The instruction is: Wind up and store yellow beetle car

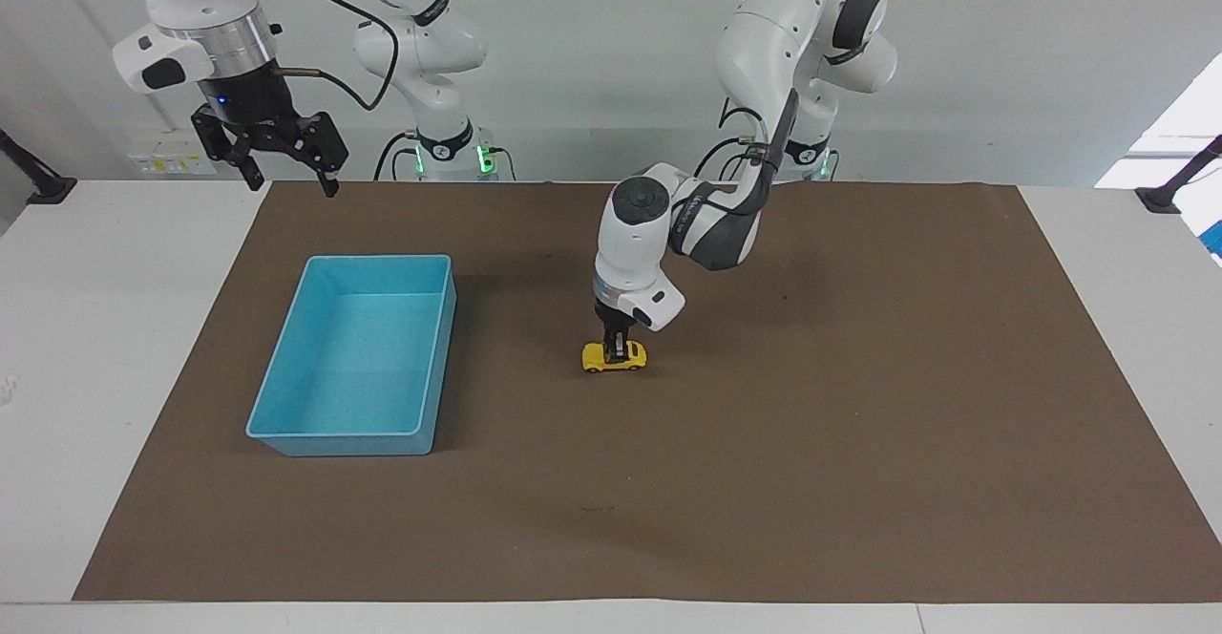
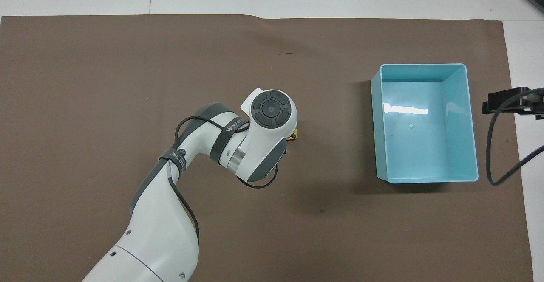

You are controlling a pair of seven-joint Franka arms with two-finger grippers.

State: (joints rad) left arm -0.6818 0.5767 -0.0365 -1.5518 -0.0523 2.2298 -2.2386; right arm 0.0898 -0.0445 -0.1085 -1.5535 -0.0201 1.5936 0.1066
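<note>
One car: yellow beetle car (image 1: 614, 357) sits mid-mat on the desk (image 1: 115, 271), well apart from the blue bin (image 1: 355, 355), toward the left arm's end from it.
Left gripper (image 1: 616, 348): fingers are clamped across the car's roof, body vertical.
Right gripper (image 1: 286, 161): waits above the mat's corner near the bin, fingers apart.
Step in hand: judged to be the wind-up stroke.
Technique: keep wheels pressed on the mat, drag straight backward, avoid tilting.
Risk: the small car may slip or pivot.
</note>
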